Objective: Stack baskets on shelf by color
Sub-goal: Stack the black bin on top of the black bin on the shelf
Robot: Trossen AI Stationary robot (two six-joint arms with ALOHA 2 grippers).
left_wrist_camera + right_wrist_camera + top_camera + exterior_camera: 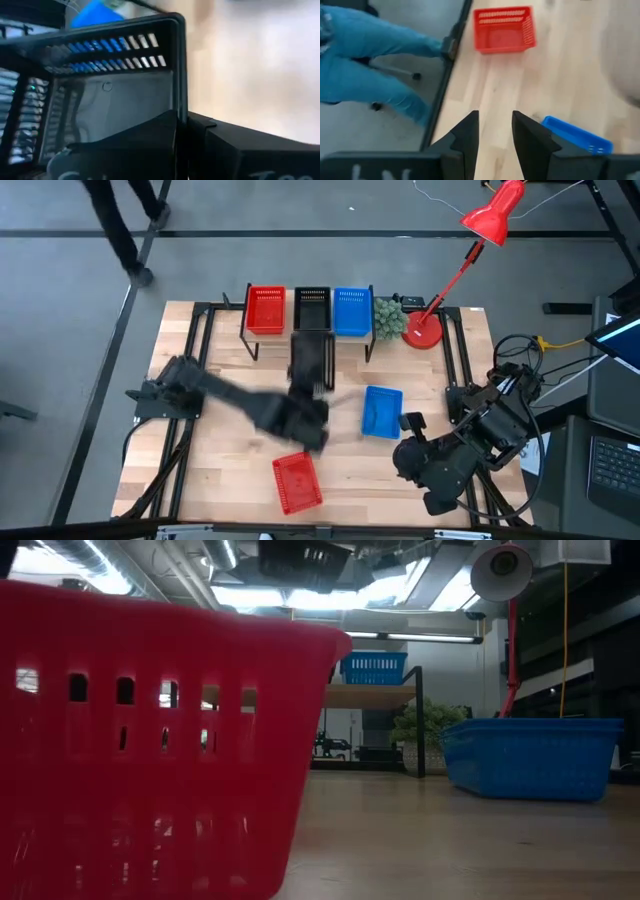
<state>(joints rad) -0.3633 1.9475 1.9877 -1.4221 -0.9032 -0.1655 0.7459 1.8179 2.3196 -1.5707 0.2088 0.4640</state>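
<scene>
The shelf [310,332] stands at the table's far edge and carries a red basket [265,310], a black basket [312,307] and a blue basket [352,311], side by side. My left gripper [305,418] is over the middle of the table, shut on another black basket [310,365] that shows blurred just in front of the shelf. A loose blue basket [381,410] and a loose red basket [297,482] rest on their bottoms on the tabletop. My right gripper [495,131] is open, high over the table's right side, beside the loose blue basket. My left gripper holds the black basket by one side wall [181,85], at its rim. One finger [135,142] is inside the basket and the other [235,150] outside. The basket is lifted clear of the table and shows high up in the low view [300,560].
A red desk lamp [423,330] and a small green plant [390,317] stand at the shelf's right end. A person's legs in blue trousers [365,60] are beside the table's near edge. Bare wood lies between the loose baskets and the shelf.
</scene>
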